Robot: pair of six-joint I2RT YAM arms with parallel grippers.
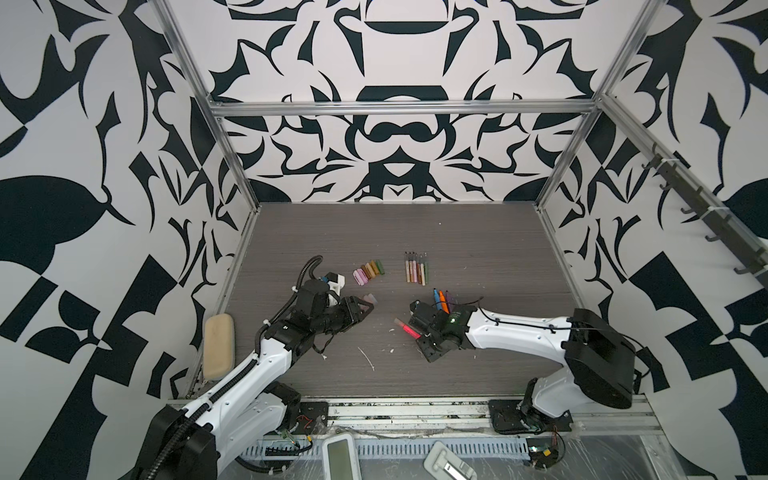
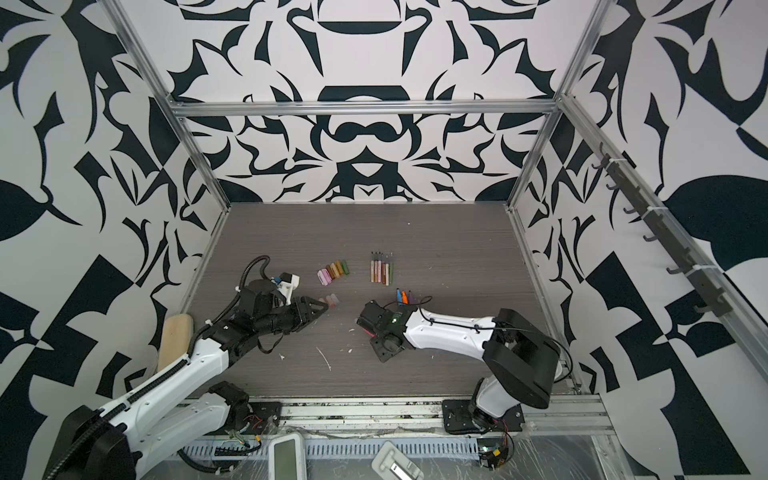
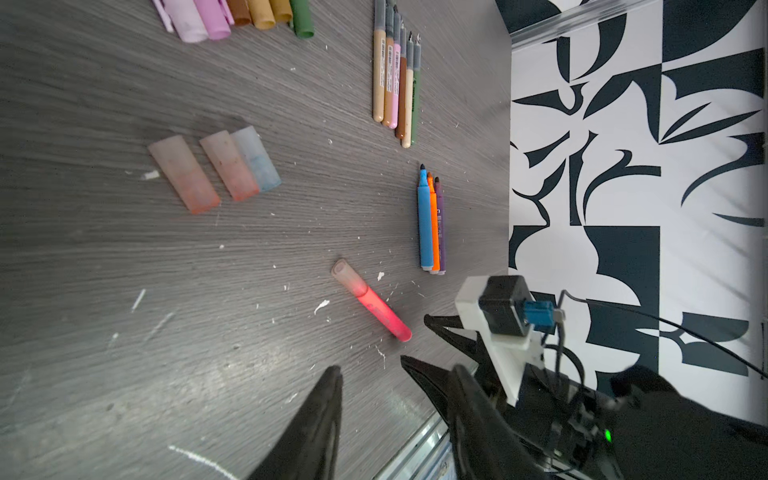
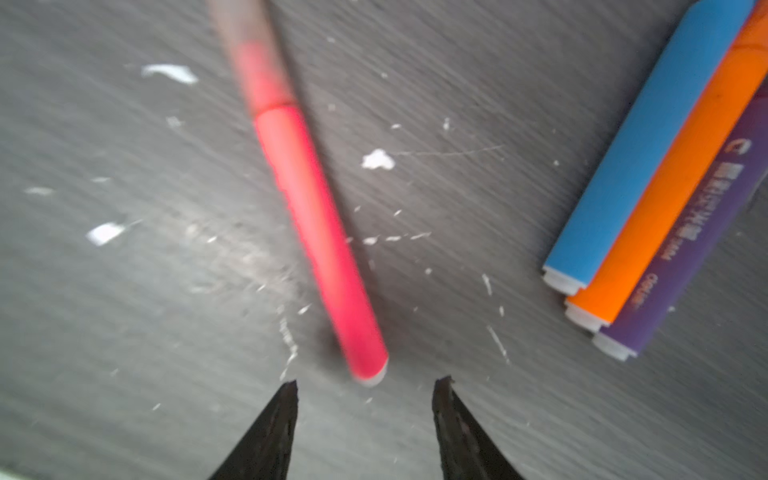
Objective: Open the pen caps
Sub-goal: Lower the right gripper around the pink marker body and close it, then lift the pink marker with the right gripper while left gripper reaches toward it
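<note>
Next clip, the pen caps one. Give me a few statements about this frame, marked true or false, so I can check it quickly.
1. The pink pen is capped. True.
2. The right gripper has its jaws shut on that pen. False: the jaws stand open, and the pen lies on the table just ahead of them.
3. The blue pen, orange pen and purple pen lie side by side with bare tips. True.
4. Only one translucent cap lies loose. False: three translucent caps lie there, two touching and one apart.
5. The left gripper holds a cap. False: its jaws are open and empty.
</note>
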